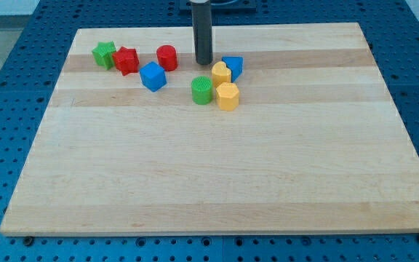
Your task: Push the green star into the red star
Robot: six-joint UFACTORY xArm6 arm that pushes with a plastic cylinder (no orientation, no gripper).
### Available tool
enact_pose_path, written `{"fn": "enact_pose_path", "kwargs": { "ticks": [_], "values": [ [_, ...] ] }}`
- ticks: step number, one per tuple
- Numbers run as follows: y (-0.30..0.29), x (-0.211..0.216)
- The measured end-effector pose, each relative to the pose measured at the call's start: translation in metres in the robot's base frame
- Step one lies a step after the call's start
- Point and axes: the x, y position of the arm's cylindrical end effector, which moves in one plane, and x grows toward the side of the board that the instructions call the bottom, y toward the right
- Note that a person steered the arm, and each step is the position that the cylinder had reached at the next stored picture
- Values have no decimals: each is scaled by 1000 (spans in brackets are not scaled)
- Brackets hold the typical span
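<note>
The green star lies at the view's upper left of the wooden board, touching the left side of the red star. My tip is the lower end of the dark rod near the view's top centre. It stands well to the right of both stars, between the red cylinder and the blue triangular block, touching neither star.
A blue cube lies right of the red star. A green cylinder, a yellow block and a yellow hexagonal block cluster just below my tip. The board lies on a blue perforated table.
</note>
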Motion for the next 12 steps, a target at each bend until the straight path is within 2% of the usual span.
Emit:
{"fn": "enact_pose_path", "kwargs": {
  "ticks": [1, 3, 5, 6, 8, 10, 12],
  "values": [
    [-16, -38],
    [-124, -77],
    [-241, -77],
    [-274, -57],
    [-270, -37],
    [-242, 2],
    [-196, 3]
  ]
}}
